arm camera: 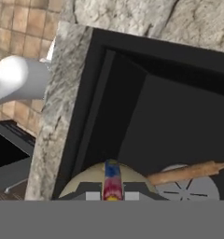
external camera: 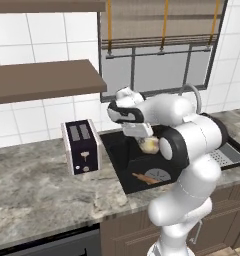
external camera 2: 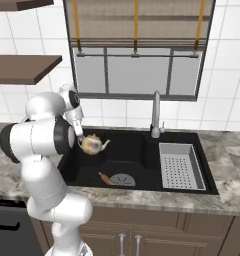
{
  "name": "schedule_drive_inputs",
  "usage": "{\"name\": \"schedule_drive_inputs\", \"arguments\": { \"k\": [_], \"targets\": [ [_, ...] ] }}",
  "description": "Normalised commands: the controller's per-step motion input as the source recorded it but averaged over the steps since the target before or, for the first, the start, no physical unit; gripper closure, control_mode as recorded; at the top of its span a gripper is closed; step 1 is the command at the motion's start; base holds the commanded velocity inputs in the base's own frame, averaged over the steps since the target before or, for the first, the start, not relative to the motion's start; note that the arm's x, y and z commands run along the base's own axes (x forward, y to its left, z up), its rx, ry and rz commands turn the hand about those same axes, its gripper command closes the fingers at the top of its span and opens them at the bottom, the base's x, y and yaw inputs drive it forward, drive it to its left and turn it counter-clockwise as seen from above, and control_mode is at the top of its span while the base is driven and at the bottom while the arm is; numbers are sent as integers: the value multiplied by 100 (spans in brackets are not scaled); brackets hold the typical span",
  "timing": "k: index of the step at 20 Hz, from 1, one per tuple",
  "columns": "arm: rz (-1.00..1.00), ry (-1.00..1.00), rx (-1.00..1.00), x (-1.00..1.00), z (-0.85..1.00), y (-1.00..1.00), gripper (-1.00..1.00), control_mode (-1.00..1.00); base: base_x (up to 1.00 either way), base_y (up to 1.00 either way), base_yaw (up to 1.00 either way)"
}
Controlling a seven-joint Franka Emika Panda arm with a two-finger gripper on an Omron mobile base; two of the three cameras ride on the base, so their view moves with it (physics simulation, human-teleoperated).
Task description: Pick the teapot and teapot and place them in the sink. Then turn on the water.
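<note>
You are carrying a teapot (external camera 2: 92, 144) clamped in the hand (external camera 2: 82, 136), hanging over the sink (external camera 2: 137, 150) near its left wall. Lower it gently onto bare basin floor, clear of the rolling pin (external camera 2: 105, 178), before releasing.

Sunk in the counter (external camera 2: 227, 192): the sink (external camera 2: 137, 150), with a draining tray (external camera 2: 181, 167) at three o'clock and the faucet (external camera 2: 155, 114) at twelve behind it. Suspended over the basin: a teapot (external camera 2: 92, 144); on the floor below, a rolling pin (external camera 2: 105, 178) beside the drain (external camera 2: 123, 180). At nine o'clock, on the counter: a toaster (external camera: 82, 147).
</note>
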Motion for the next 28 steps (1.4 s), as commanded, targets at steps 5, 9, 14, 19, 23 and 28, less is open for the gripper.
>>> {"name": "schedule_drive_inputs", "arguments": {
  "k": [5,9,14,19,23,28],
  "targets": [
    [16,-16,2,-6,-55,-22,100,-100,0,0,0],
    [16,-28,16,-9,-41,-39,100,-100,0,0,0],
    [13,-21,22,0,-31,-22,100,-100,0,0,0],
    [7,-8,20,4,-48,-3,100,-100,0,0,0],
    [0,-1,15,27,-33,0,100,-100,0,0,0],
    [0,-4,8,39,-33,0,100,-100,0,0,0]
  ]
}}
